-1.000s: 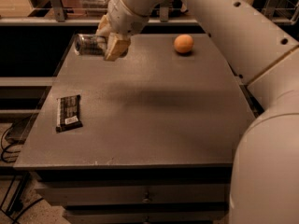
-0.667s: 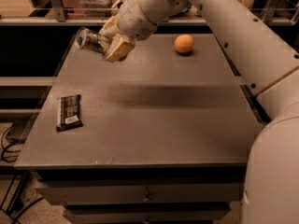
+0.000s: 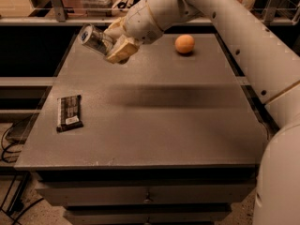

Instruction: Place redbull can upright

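Gripper (image 3: 114,46) hangs above the far left corner of the table (image 3: 164,130), its cream pads clamped on the redbull can (image 3: 94,39), a slim silver-grey cylinder held off the surface and tilted, its shiny round top facing up-left. The matte grey top lies broad between a flat dark wrapper (image 3: 69,112) near the left edge and a round orange fruit (image 3: 184,44) at the far side. The smooth white arm (image 3: 234,27) reaches in from the right.
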